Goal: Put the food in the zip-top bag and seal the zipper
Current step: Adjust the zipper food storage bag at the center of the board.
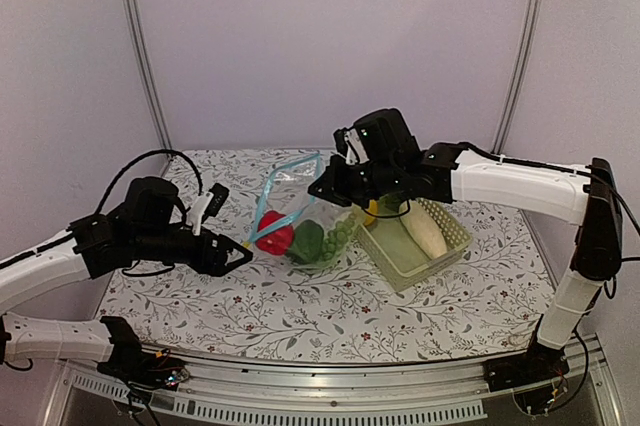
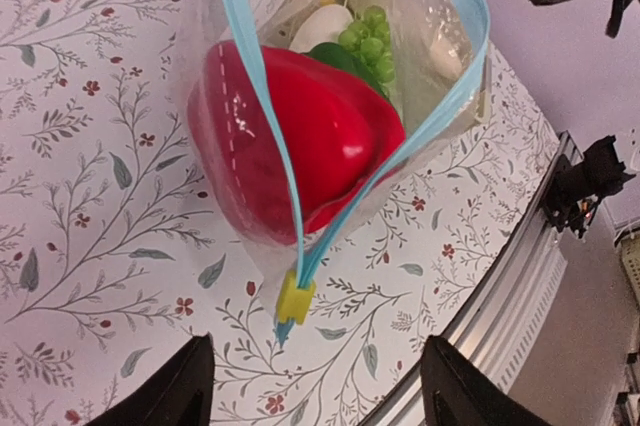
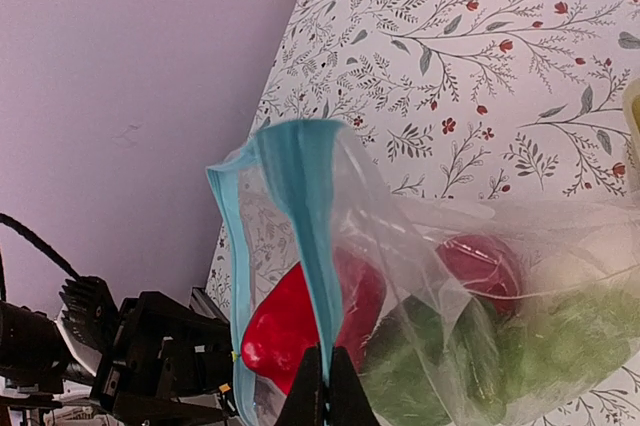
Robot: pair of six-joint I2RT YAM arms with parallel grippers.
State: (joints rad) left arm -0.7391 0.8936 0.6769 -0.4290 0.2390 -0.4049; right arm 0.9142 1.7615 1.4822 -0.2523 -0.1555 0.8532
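Observation:
The zip-top bag (image 1: 318, 208) lies mid-table with its mouth gaping toward the left arm. Inside it are a large red piece (image 2: 300, 141), green grapes (image 2: 368, 34) and a green bell pepper (image 3: 560, 346). The light-blue zipper (image 2: 252, 76) stands open, with its yellow slider (image 2: 295, 298) at the near end. My left gripper (image 2: 312, 398) is open just short of that slider, touching nothing. My right gripper (image 3: 327, 394) is shut on the zipper strip (image 3: 305, 186) and holds that edge up. The white radish (image 1: 424, 230) and a yellow piece (image 1: 370, 210) lie in the basket.
A pale green lattice basket (image 1: 440, 264) stands right of the bag, under the right arm. The flowered tabletop ends at a metal rail (image 2: 500, 296) close to the left gripper. Purple walls close in the back and sides.

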